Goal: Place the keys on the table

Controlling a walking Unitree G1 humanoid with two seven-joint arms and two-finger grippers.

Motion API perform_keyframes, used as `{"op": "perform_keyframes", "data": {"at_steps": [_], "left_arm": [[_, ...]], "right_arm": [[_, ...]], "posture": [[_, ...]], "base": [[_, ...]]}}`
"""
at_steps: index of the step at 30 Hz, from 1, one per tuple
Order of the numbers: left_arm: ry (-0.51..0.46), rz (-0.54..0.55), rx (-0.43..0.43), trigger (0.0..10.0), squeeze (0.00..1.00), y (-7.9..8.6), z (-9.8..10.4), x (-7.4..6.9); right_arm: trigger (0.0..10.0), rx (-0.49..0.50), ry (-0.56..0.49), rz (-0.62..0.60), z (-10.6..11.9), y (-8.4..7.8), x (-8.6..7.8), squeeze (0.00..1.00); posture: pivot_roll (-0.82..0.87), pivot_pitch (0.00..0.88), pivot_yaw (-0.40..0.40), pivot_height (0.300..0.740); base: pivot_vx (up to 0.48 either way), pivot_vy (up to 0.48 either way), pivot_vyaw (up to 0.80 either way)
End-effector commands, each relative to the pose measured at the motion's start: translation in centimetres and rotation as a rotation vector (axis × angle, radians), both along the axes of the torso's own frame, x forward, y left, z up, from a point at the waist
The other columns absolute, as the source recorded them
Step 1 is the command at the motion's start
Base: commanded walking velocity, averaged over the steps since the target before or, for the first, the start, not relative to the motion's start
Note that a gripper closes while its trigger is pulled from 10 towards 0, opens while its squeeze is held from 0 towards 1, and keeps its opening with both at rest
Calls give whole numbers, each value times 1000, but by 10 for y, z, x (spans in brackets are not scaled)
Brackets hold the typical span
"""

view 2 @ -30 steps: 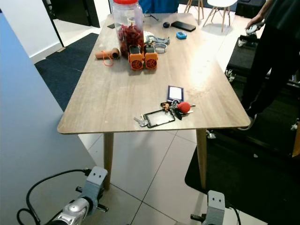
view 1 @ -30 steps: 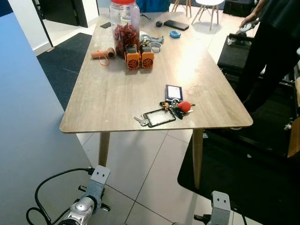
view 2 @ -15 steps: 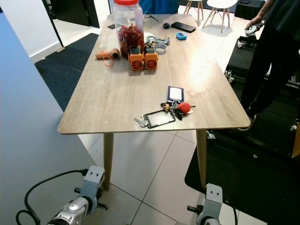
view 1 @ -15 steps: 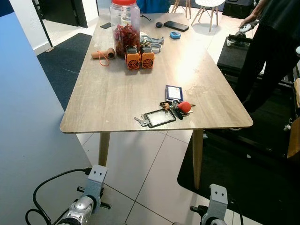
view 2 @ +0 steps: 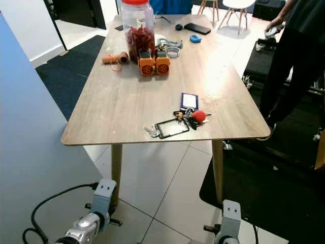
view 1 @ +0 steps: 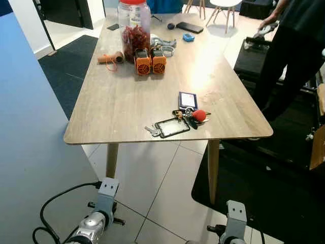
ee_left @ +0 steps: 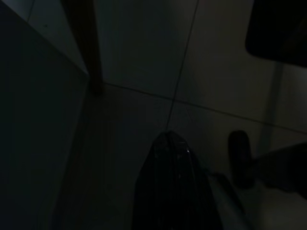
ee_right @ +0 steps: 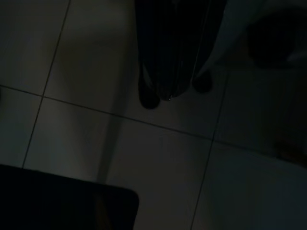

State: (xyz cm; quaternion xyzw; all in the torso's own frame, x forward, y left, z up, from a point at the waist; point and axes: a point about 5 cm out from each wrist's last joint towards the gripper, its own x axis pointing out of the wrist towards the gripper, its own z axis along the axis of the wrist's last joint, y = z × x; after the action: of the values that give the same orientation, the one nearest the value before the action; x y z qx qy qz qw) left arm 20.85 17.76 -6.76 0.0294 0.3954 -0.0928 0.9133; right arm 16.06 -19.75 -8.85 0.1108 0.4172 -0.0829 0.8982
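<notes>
Keys, a metal bunch with red fob and clear badge holder [view 1: 177,121], sit near the light wooden table [view 1: 117,101]'s 6 o'clock edge, so a bump could knock them off; both claws hang low, grip state cannot be told.

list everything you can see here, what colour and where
table: 1, light wood, centre of the room
keys: 1 bunch with a red fob and clear card holder, near front edge of the table
jar: 1, clear with red lid, far end of the table
orange blocks: 2, orange and black, just in front of the jar
phone: 1, black, far end of the table
chairs: 2, white, beyond the table
rugs: 2, dark, floor either side of the table
person: 1, dark clothes, standing right of the table
left arm: 1, silver, hanging low
right arm: 1, silver, hanging low
</notes>
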Motion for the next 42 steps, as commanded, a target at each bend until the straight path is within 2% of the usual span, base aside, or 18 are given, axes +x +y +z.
{"op": "perform_keyframes", "data": {"at_steps": [1,4,8,20,22,24,28,32,33,36,42], "left_arm": [[-22,10,-25,10000,0,1,1,-1],[-26,3,-28,10000,0,3,1,-1],[-16,-59,-10,10000,0,5,1,-3],[-27,-104,-10,10000,0,1,4,3],[-28,-110,-10,10000,0,0,4,4],[-37,-107,-9,10000,0,1,6,7],[-36,-104,-1,10000,0,3,7,8],[-7,-149,15,10000,0,6,3,1],[-7,-149,15,10000,0,6,3,1],[-9,-96,15,10000,0,7,2,-1],[-15,-45,-15,10000,0,-3,-2,-7]], "right_arm": [[10000,-7,-15,-19,1,-2,2,0],[10000,-26,-16,-5,2,-2,2,0],[10000,-65,-23,-46,4,-10,5,0],[10000,-48,-20,-112,2,-11,-1,0],[10000,-53,-24,-143,2,-13,-2,0],[10000,-65,-29,-251,3,-21,-5,0],[10000,-63,-23,-269,2,-21,-7,0],[10000,-73,-5,-139,-1,-10,-8,0],[10000,-73,-5,-139,-1,-10,-8,0],[10000,-104,11,-7,-1,-6,-6,0],[10000,-136,3,79,4,-11,5,0]], "posture": [[31,53,5,740],[31,49,4,740],[23,47,4,740],[24,64,40,740],[27,57,46,740],[27,55,48,740],[27,59,56,740],[27,26,44,740],[27,26,44,740],[29,14,2,740],[46,11,-71,740]], "base": [[0,0,0],[0,0,0],[0,0,0],[0,0,0],[0,0,0],[0,0,0],[0,0,0],[0,0,0],[0,0,0],[0,0,0],[0,0,0]]}}
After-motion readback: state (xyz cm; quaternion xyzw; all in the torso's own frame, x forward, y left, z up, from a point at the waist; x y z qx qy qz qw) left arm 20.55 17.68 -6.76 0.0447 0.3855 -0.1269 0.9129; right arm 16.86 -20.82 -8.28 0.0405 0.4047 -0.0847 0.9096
